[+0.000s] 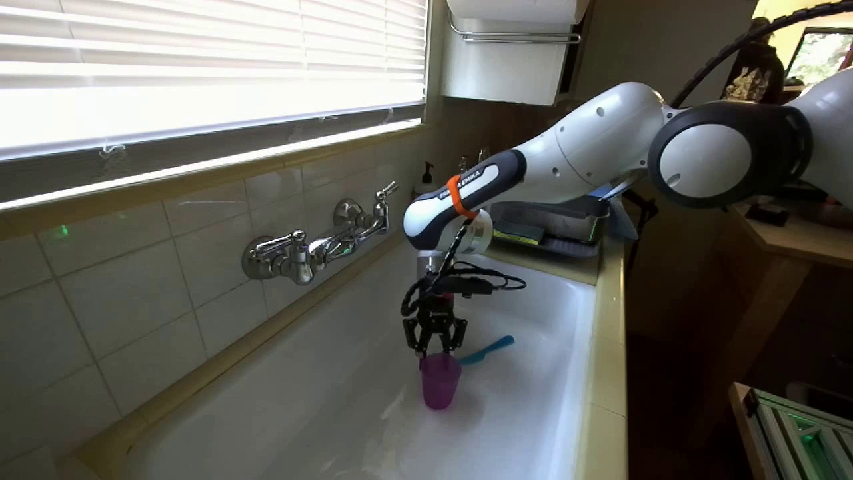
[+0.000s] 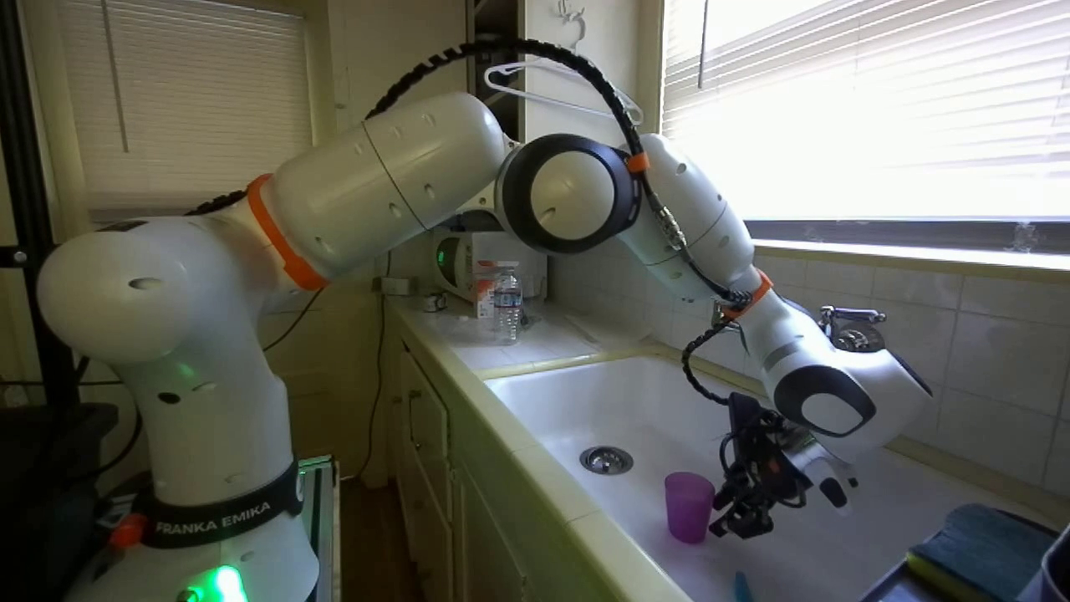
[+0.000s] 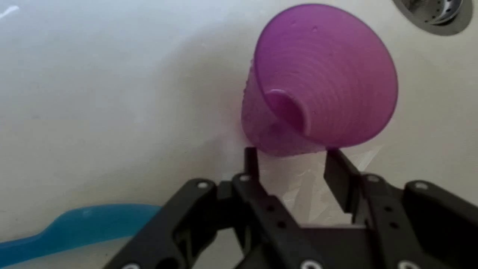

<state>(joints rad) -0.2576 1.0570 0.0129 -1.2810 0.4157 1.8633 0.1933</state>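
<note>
A translucent purple cup point(image 1: 440, 383) stands upright on the floor of the white sink point(image 1: 320, 400); it also shows as the purple cup point(image 2: 690, 507) and, seen from above with its hollow inside visible, the cup point(image 3: 328, 74). My black gripper point(image 3: 292, 152) is partly open right beside it, nothing between the fingers. The right-hand fingertip meets the cup's rim in the wrist view; whether they touch, I cannot tell. In the second exterior view the gripper point(image 1: 435, 352) is at the cup's side. A blue plastic utensil point(image 3: 101, 224) lies in the sink on the gripper's other side.
A chrome faucet point(image 1: 320, 252) juts from the tiled wall over the sink. The drain point(image 2: 606, 460) lies beyond the cup. A sponge point(image 2: 982, 556) rests on a rack at the sink's end. The raised yellow rim point(image 1: 608, 373) borders the sink; a water bottle point(image 2: 506, 305) stands on the counter.
</note>
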